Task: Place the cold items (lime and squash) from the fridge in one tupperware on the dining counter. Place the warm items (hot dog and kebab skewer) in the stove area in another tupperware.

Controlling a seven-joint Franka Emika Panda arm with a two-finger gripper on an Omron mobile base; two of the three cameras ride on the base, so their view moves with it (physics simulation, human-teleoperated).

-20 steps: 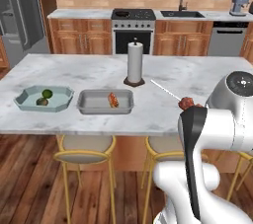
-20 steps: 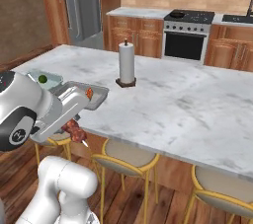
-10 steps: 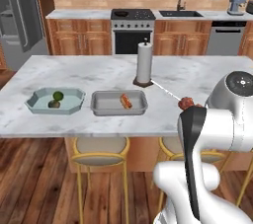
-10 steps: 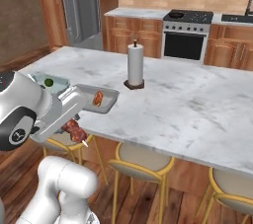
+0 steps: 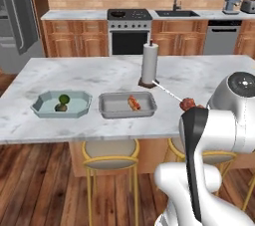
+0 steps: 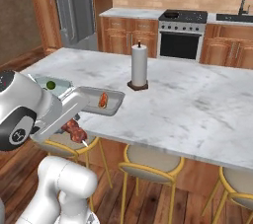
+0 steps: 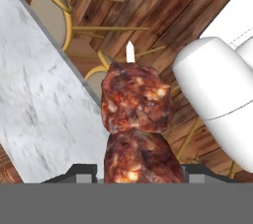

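On the marble table (image 5: pixel 99 78), the trays and paper towel roll (image 5: pixel 149 63) had slid rightward in both base views as my base drove; nothing itself moved. My gripper (image 7: pixel 136 171) stayed clamped on the kebab skewer (image 7: pixel 136 119), off the table's edge above the stools. The hand view showed its charred meat close up; the left base view showed the hot dog (image 5: pixel 133 102) in the grey tupperware (image 5: pixel 127 105), the lime (image 5: pixel 63 99) in the pale one (image 5: pixel 61 104).
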